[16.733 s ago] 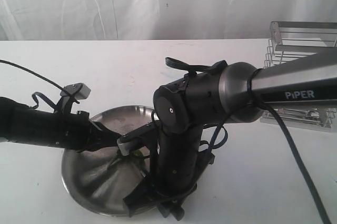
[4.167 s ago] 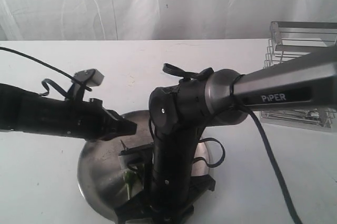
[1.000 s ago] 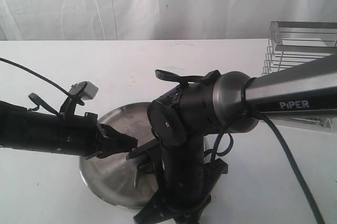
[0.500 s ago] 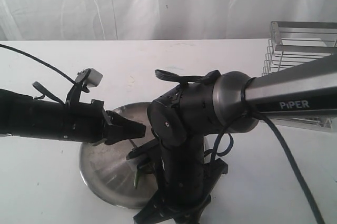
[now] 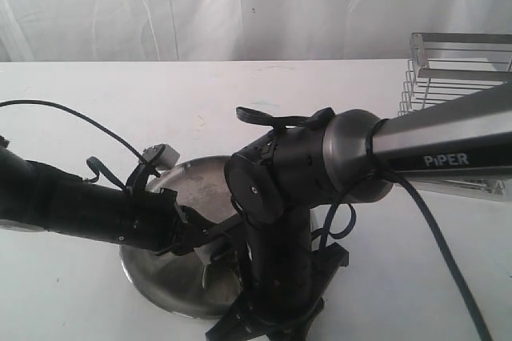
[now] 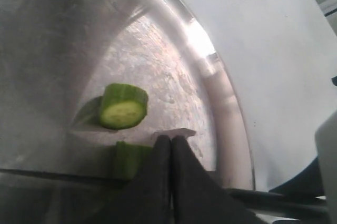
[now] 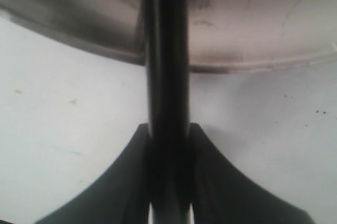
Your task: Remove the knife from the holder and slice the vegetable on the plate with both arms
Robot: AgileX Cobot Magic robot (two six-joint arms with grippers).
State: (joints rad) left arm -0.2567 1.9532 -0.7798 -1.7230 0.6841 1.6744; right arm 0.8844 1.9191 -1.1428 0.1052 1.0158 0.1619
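Observation:
The steel plate (image 5: 152,269) lies at the front of the table. The green vegetable is cut. One round slice (image 6: 124,107) lies on its skin side, and a second piece (image 6: 128,161) sits right beside my left gripper (image 6: 171,139). That gripper is shut, its tips down on the plate (image 6: 221,92) with nothing seen between the fingers. My left gripper (image 5: 196,238) reaches in low from the left. My right gripper (image 7: 168,129) is shut on the knife's black handle (image 7: 167,50), which runs across the plate rim (image 7: 253,66). The blade is mostly hidden.
The bulky right arm (image 5: 276,189) stands over the plate's right half and hides much of it. The silver wire holder (image 5: 460,61) sits at the far right rear. White table (image 5: 120,101) stretches behind and left of the plate.
My left gripper has moved further in over the plate, closer to the right arm. The right arm has hardly moved.

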